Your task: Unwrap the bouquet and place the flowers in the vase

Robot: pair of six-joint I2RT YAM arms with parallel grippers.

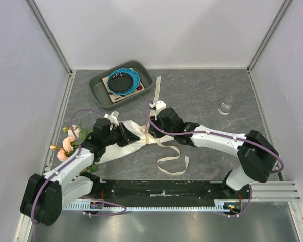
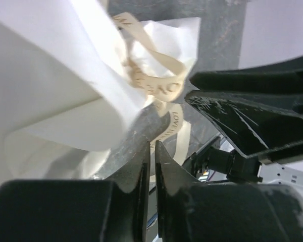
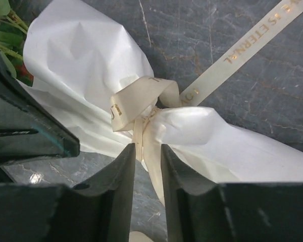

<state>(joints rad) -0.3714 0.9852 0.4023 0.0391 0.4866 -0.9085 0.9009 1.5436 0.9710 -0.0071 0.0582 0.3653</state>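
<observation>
Right gripper (image 3: 147,151), jaws slightly apart, straddles the cream ribbon (image 3: 141,96) knotted round the crumpled white-paper bouquet (image 3: 91,55)

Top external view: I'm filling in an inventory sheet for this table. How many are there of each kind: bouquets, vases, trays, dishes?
Wrapped bouquet: 1
Clear glass vase: 1
Grey tray: 1
Blue dish, in the tray: 1
Total: 4

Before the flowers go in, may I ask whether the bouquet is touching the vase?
Apart: the top view shows grey table between the bouquet and the vase.
</observation>
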